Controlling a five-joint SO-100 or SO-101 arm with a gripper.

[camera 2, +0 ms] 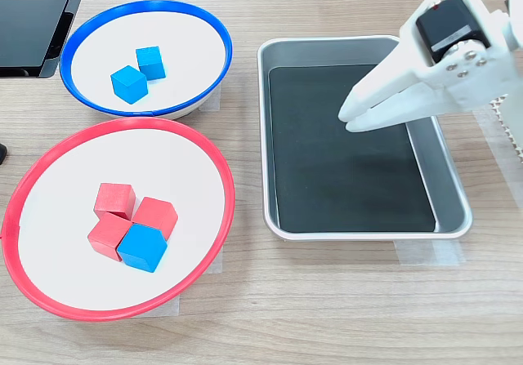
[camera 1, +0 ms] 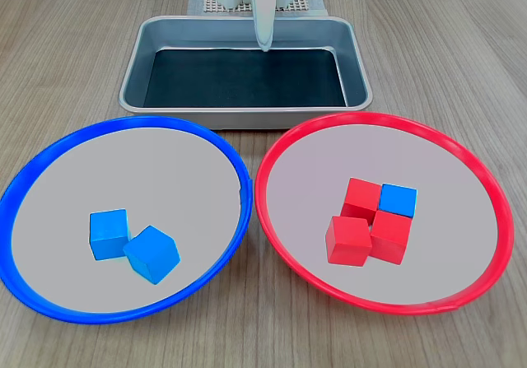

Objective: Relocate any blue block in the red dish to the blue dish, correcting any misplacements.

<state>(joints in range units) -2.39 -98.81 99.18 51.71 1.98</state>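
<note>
One blue block (camera 1: 398,198) (camera 2: 142,247) lies in the red dish (camera 1: 272,211) (camera 2: 49,287), touching three red cubes (camera 1: 350,239) (camera 2: 115,199) clustered there. Two more blue cubes (camera 1: 109,233) (camera 2: 129,83) rest in the blue dish (camera 1: 49,150) (camera 2: 147,7). My white gripper (camera 1: 264,45) (camera 2: 346,117) hangs above the metal tray, away from both dishes, its fingers shut together and holding nothing.
A rectangular metal tray (camera 1: 247,114) (camera 2: 368,228) with a dark floor sits behind the dishes in the first exterior view and to the right of them in the second exterior view. A black object (camera 2: 33,22) lies at the second exterior view's top left. Wooden tabletop surrounds everything.
</note>
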